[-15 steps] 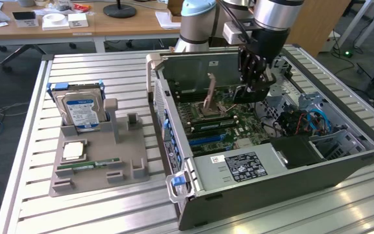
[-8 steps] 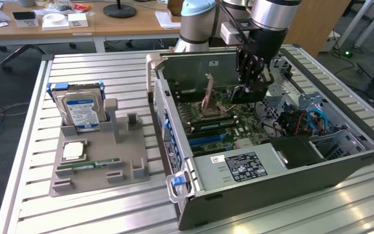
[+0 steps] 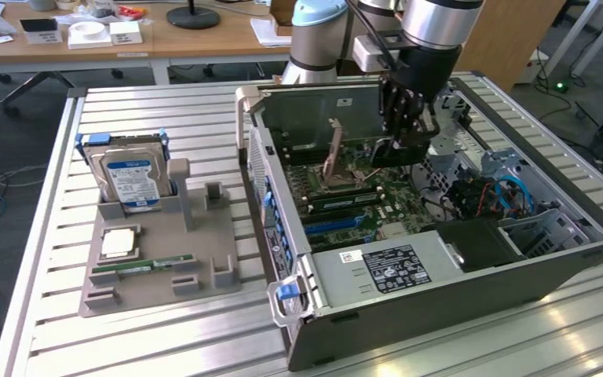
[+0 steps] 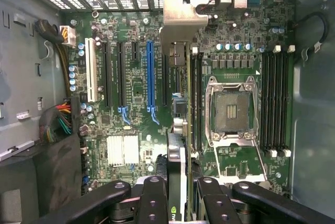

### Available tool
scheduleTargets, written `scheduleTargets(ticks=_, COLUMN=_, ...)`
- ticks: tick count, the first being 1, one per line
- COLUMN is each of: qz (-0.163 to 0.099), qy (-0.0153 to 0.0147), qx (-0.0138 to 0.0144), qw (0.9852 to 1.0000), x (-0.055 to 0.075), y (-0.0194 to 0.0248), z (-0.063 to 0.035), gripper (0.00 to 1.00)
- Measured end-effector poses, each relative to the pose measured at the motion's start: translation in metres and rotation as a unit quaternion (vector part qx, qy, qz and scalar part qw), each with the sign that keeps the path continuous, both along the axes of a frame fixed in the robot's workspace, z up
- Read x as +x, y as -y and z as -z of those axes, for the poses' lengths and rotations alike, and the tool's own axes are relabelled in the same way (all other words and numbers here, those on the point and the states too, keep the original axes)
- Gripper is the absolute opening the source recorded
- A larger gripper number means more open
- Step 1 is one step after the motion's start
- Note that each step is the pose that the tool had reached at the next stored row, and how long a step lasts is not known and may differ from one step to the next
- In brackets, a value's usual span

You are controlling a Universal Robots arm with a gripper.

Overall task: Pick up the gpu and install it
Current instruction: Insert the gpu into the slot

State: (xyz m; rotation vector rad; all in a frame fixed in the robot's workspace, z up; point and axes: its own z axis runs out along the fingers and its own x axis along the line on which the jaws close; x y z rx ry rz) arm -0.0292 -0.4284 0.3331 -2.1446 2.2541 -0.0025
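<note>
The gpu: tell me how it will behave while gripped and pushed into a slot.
Likely stiff: the gpu stands straight on edge in the end effector. Probably light, being a thin board. Pinched at one end, its metal bracket far out, it could tilt under a push.

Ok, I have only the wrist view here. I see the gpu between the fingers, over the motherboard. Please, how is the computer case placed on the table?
Observer: The computer case lies on its side on the slatted metal table, with the open side up.
Operator: And what is next to the case?
Observer: A grey tray sits at the exterior view's left of it, and a hard drive with a blue label stands in it.
Operator: From where does the arm enter?
Observer: The arm reaches in from above. The hand, closed on the gpu, is inside the case.
</note>
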Motion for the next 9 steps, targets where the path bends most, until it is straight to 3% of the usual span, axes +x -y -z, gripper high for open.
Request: scheduleTargets(ticks=9, qz=0.000, qy=0.0002, qx=-0.0002, qw=1.0000, x=-0.0030, y=0.0000, z=0.0000, gripper=0.27)
